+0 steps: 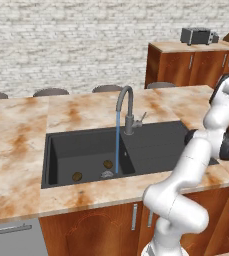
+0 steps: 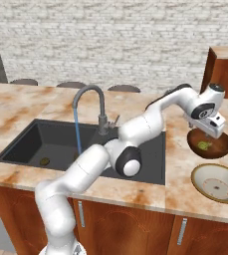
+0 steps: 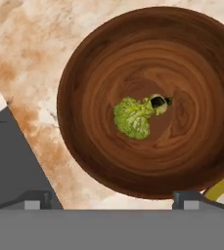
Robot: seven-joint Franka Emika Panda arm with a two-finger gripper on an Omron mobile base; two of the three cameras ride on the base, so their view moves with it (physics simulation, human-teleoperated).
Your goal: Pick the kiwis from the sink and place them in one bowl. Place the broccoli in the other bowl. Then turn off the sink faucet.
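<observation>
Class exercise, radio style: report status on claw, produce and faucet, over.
Claw open above wooden bowl. Broccoli lying in it. Two kiwis in sink; cream bowl empty. Faucet running. Nothing in the way.

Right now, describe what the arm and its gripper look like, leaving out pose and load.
The arm is glossy white, built of rounded tubular links with dark grey to black bands and caps at the joints. No cables show, but the base has small dark markings. The gripper has a white blocky body; in the hand view its fingertips are small, dark grey and squared.
</observation>
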